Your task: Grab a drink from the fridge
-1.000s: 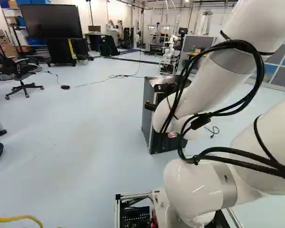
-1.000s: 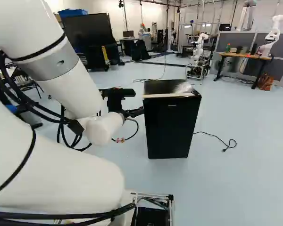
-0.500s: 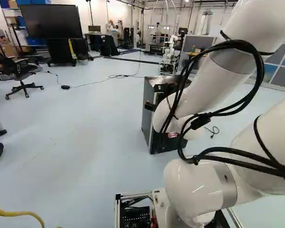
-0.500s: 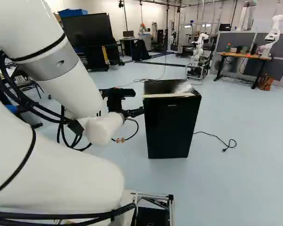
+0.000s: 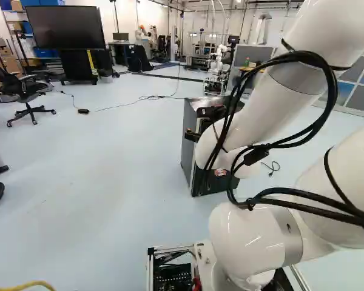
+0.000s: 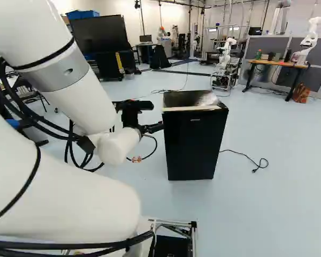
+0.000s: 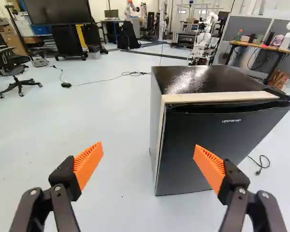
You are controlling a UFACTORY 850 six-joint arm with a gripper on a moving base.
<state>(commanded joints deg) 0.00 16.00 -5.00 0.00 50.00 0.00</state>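
Observation:
In the right base view my gripper is level with the upper part of the black fridge, at its left side. Seen from the wrist, the gripper is open and empty, its orange pads wide apart. One finger stands over the fridge's dark door, the other over bare floor, and the fridge's near left edge lies ahead between them. A pale strip runs along the front of the fridge top and down that edge. The door hides the inside; no drink shows.
A power cord lies on the floor right of the fridge. Office chair and a large screen stand far left. Another robot is by a wooden desk at the far right. A yellow cable shows near the base.
The yellow cable at the foot of the left base view has shifted and now sits lower. The arm, the base and the fridge have kept their places.

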